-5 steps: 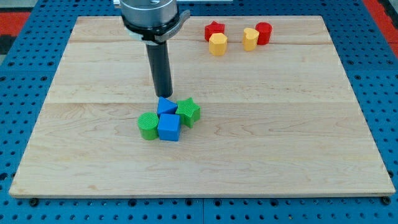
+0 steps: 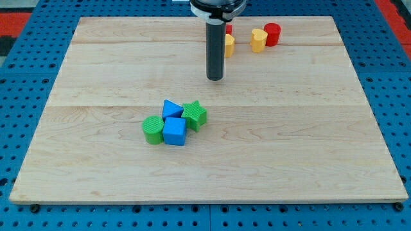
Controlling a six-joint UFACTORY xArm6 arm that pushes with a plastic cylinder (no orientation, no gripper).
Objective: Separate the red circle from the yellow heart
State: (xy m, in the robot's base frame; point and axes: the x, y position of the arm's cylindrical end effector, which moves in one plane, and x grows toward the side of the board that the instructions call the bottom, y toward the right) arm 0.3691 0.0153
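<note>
The red circle sits near the view's top right, touching the yellow heart on its left. My tip rests on the board below and to the left of both, well apart from them. The rod hides most of a red star and part of a yellow block behind it.
A cluster lies left of the board's middle: a green circle, a blue cube, a blue triangular block and a green star. The wooden board lies on a blue pegboard.
My tip has moved up and to the right, away from the blue and green cluster toward the top blocks. No block has moved.
</note>
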